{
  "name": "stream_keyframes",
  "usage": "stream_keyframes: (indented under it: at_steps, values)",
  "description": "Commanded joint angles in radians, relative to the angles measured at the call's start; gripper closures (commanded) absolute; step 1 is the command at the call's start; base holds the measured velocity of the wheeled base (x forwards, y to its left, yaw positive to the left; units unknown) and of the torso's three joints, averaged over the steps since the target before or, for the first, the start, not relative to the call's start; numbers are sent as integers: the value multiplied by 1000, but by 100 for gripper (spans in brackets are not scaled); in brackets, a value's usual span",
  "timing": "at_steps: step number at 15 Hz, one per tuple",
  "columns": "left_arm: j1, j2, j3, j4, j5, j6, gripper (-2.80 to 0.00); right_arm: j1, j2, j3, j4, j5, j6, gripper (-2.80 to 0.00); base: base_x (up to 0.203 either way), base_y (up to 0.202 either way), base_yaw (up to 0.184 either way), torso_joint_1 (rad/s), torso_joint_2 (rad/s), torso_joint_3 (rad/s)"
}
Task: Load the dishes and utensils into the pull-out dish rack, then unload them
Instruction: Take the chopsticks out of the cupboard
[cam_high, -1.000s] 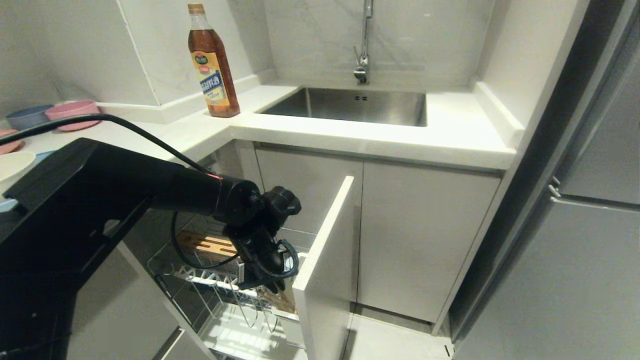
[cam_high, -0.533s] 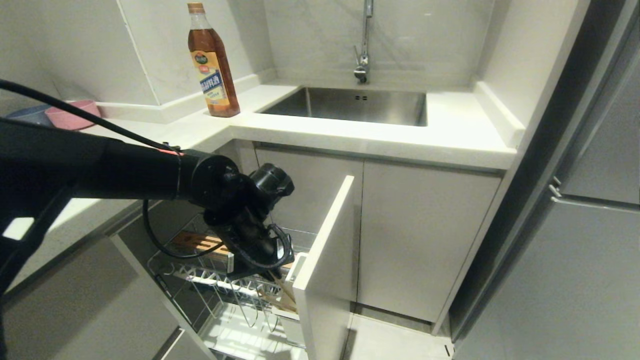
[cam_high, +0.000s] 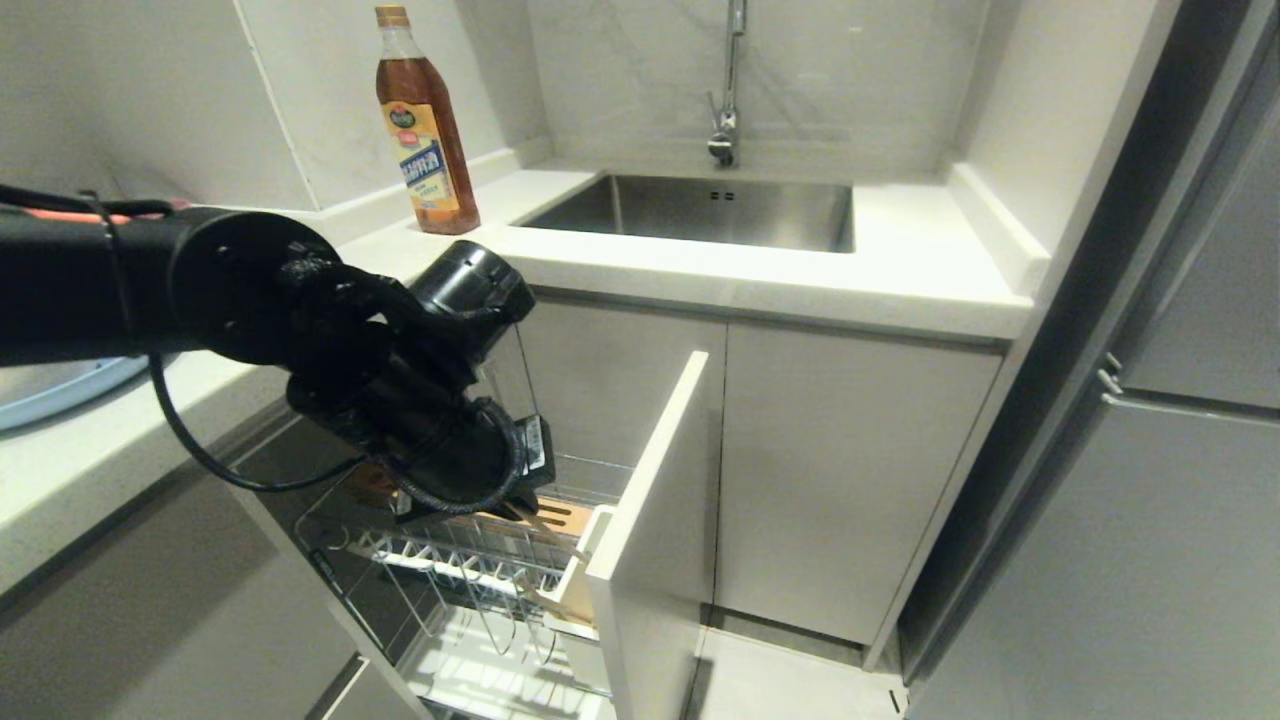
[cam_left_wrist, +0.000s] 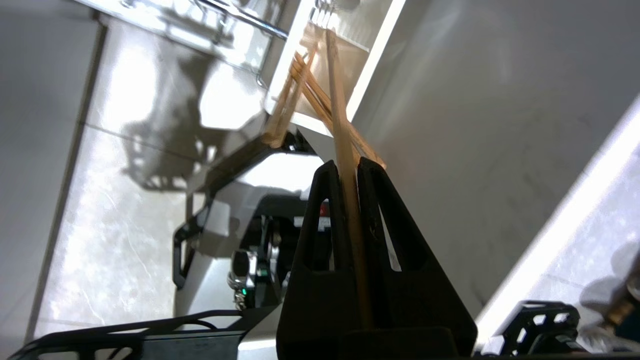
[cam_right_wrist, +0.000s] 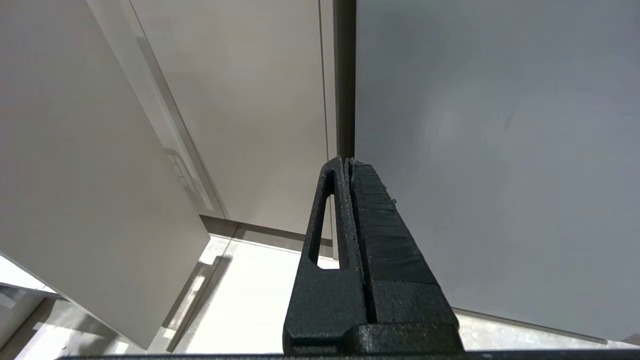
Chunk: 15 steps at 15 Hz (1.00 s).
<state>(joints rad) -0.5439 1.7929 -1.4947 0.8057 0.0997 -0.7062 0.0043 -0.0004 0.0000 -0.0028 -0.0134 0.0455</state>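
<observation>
I have the left gripper clamped on the chopsticks, pinched thin between the black fingers, with the free ends pointing toward the utensil corner of the pull-out dish rack in the lower centre of the head view. In that view the gripper hangs just above the slotted light-wood strip, near the white front panel. My read is that I am lifting the chopsticks out to unload them, so I would draw them along their own length, keeping clear of the chrome prongs and the panel edge, and hold the pinch firm, since thin smooth sticks can swivel or slide. They are slim, pale wood, and in the wrist view several cross one another near the rack; how many are actually gripped I cannot tell. The right gripper is parked low by the cabinet fronts, fingers pressed together, holding nothing.
</observation>
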Motion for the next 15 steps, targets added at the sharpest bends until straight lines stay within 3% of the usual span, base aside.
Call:
stream_keyframes:
  at_steps: [1,10,15]
  values:
    - [-8,-61,-4,16,16,-4,0,0,0,0,0,0,-1,0,0,0,0,0,0,0]
    - [-88,-344,-95,132,126,-5,0,0,0,0,0,0,0,0,0,0,0,0,0,0]
    - [-81,-504,-171,59,409,1,0,0,0,0,0,0,0,0,0,0,0,0,0,0]
